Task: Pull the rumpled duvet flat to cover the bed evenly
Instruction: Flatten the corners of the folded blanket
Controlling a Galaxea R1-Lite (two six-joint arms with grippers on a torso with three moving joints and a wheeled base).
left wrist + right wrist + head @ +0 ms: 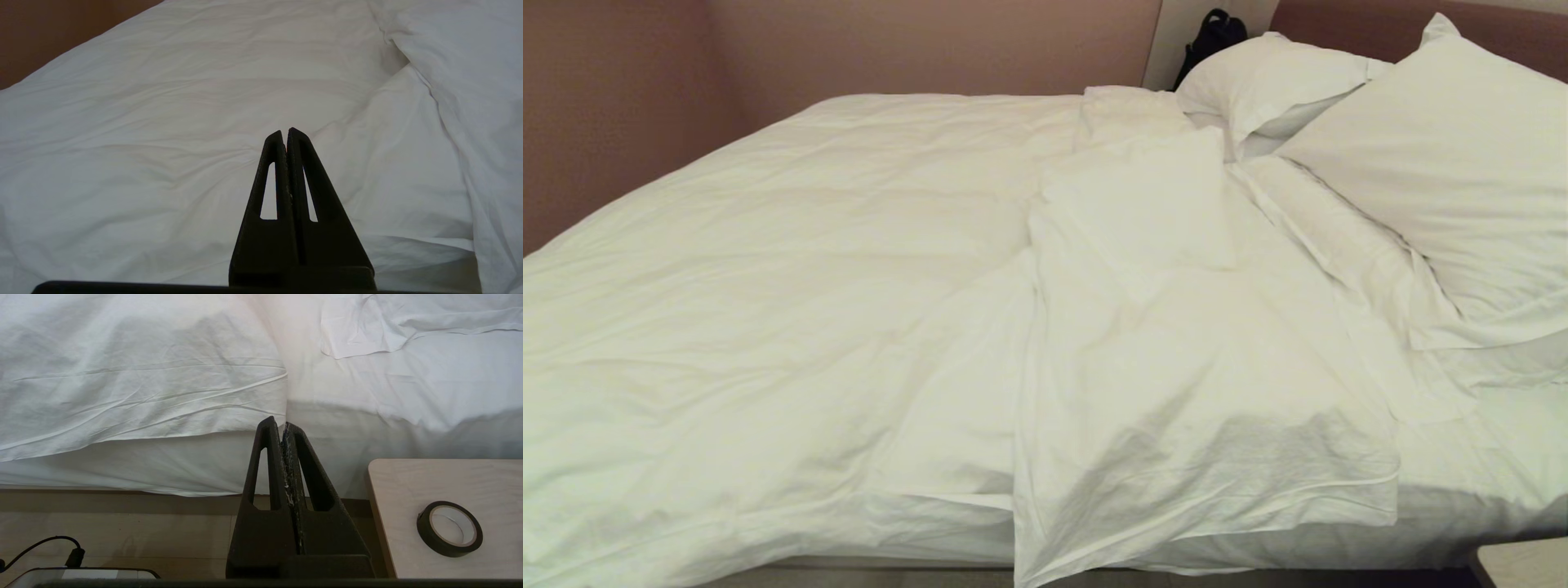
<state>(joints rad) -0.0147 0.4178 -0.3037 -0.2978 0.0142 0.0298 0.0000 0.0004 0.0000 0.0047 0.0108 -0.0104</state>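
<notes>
The puffy white duvet (pixel 768 286) lies over the left and middle of the bed (pixel 1486 465). One creased flap (pixel 1176 367) is folded over itself near the middle, and its corner hangs past the near edge. In the left wrist view my left gripper (pixel 285 132) hovers above the duvet (pixel 163 122), shut with nothing between its fingers. My right gripper (pixel 282 424) is low beside the bed, also shut and empty, pointing at the duvet's hanging hem (pixel 143 384). Neither arm shows in the head view.
Two plump pillows (pixel 1445 163) (pixel 1274 82) lean at the head end against the brownish headboard (pixel 1356 24). A black bag (pixel 1213 33) sits behind them. A light wooden bedside table (pixel 449 486) with a roll of black tape (pixel 449 527) stands to the right. A cable (pixel 49 547) lies on the floor.
</notes>
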